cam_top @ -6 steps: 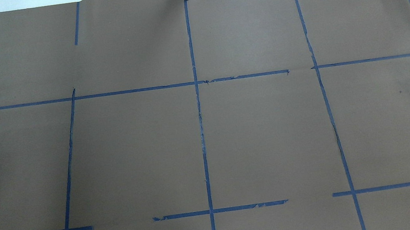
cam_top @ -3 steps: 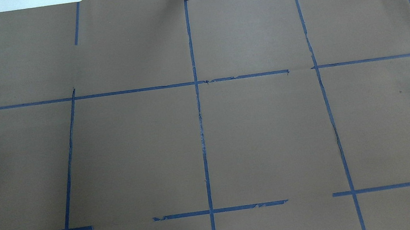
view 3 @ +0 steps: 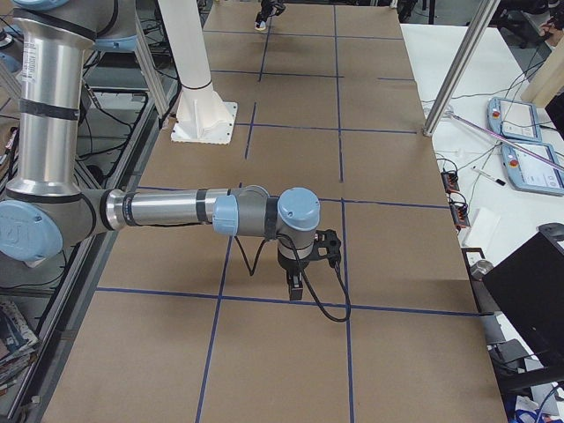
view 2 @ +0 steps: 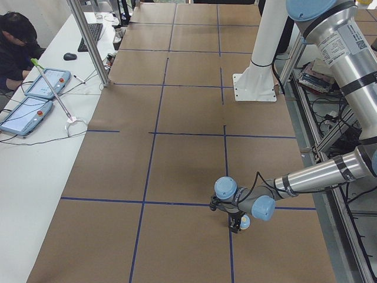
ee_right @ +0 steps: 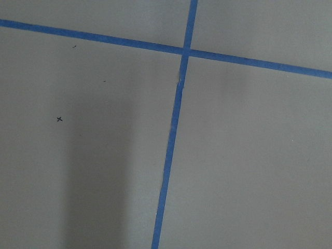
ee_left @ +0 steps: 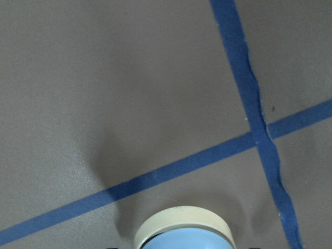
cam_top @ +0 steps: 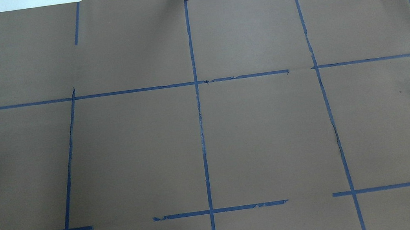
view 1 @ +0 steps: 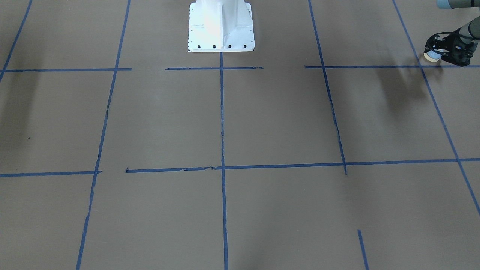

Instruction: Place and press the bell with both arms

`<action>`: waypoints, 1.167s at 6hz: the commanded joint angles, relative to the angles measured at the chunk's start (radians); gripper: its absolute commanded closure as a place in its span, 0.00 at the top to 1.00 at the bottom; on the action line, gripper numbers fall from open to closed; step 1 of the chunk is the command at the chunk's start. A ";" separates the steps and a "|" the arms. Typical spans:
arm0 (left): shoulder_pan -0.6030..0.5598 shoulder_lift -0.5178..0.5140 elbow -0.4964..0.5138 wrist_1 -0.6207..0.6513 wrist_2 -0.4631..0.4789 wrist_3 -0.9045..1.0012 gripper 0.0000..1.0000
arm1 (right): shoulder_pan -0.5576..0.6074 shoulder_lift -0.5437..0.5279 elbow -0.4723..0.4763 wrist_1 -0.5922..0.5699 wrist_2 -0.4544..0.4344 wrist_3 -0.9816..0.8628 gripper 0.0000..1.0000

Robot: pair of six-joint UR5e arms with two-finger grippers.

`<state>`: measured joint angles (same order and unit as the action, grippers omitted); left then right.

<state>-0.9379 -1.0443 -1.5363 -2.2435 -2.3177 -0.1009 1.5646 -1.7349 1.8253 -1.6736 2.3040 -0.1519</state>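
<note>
The left gripper (view 1: 436, 52) is closing on the bell (view 1: 431, 56), taking it by the light-blue dome with the cream base turned toward the table (view 1: 277, 120). It hangs low near a crossing of blue tape lines (ee_left: 244, 93), far out on the robot's left side. The right gripper (view 3: 295, 289) hangs over the opposite end, and whether it is open cannot be told.

The likely risks:
- The rounded dome may slip in the grip, or the bell may tip when released.
- A base set across the tape could rock.
- An off-centre press by the right arm (which has a long way to come) could slide the bell on the paper.
- The two grippers may collide.

The label (view 2: 343, 43) on the left arm is too small to read. A pen-drawn x (ee_right: 59, 119) marks the paper.
</note>
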 commanded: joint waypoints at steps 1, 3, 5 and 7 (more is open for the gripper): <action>-0.001 0.001 -0.001 -0.049 0.000 -0.002 0.19 | 0.000 0.000 0.003 0.000 0.000 0.000 1.00; -0.095 0.004 -0.133 -0.064 0.011 -0.005 0.06 | 0.000 0.000 0.015 0.000 0.000 0.002 1.00; -0.234 -0.040 -0.189 -0.050 0.014 -0.009 0.01 | 0.000 0.000 0.023 0.000 0.002 0.026 1.00; -0.274 -0.091 -0.339 0.069 0.014 -0.167 0.00 | 0.000 0.000 0.025 0.000 0.002 0.028 1.00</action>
<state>-1.1980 -1.1105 -1.8024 -2.2330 -2.3041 -0.1934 1.5647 -1.7343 1.8486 -1.6736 2.3054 -0.1259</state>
